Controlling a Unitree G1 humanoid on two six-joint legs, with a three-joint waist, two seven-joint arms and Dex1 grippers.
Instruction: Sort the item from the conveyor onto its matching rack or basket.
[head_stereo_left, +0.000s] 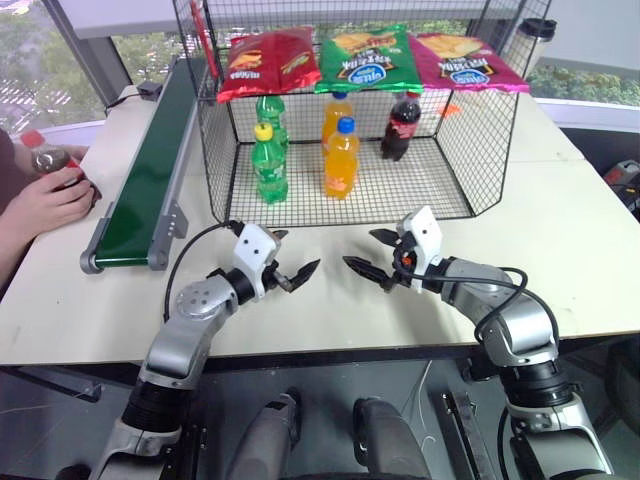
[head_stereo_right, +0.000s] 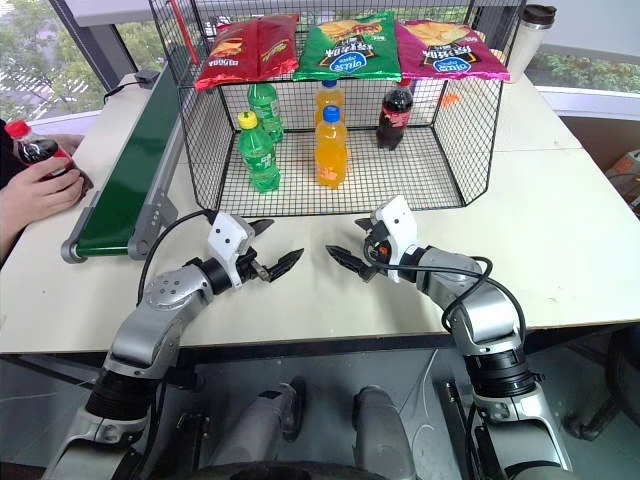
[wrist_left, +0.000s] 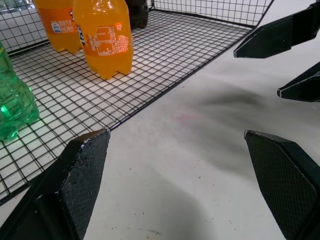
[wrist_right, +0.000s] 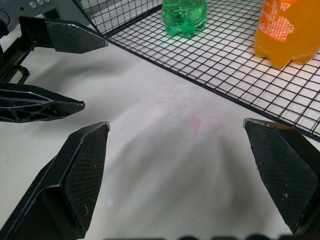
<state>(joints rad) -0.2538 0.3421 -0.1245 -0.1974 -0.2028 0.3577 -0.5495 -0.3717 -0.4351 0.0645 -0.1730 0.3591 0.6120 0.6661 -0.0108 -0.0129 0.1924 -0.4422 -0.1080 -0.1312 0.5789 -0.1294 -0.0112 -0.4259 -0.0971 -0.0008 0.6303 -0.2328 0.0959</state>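
Note:
A small cola bottle (head_stereo_left: 47, 158) with a red cap is held by a person's hand (head_stereo_left: 45, 205) at the left table edge, left of the dark green conveyor (head_stereo_left: 150, 180). A second cola bottle (head_stereo_left: 402, 125) stands at the back right of the black wire-mesh cage (head_stereo_left: 215, 150). In front of the cage, my left gripper (head_stereo_left: 296, 252) and right gripper (head_stereo_left: 362, 250) hover open over the white table, tips facing each other a short gap apart. Both are empty.
Two green soda bottles (head_stereo_left: 268, 160) and two orange ones (head_stereo_left: 342, 155) stand on the cage floor. Three chip bags (head_stereo_left: 368, 58) lie on the cage top. A lidded cup (head_stereo_left: 535, 40) stands at the far right.

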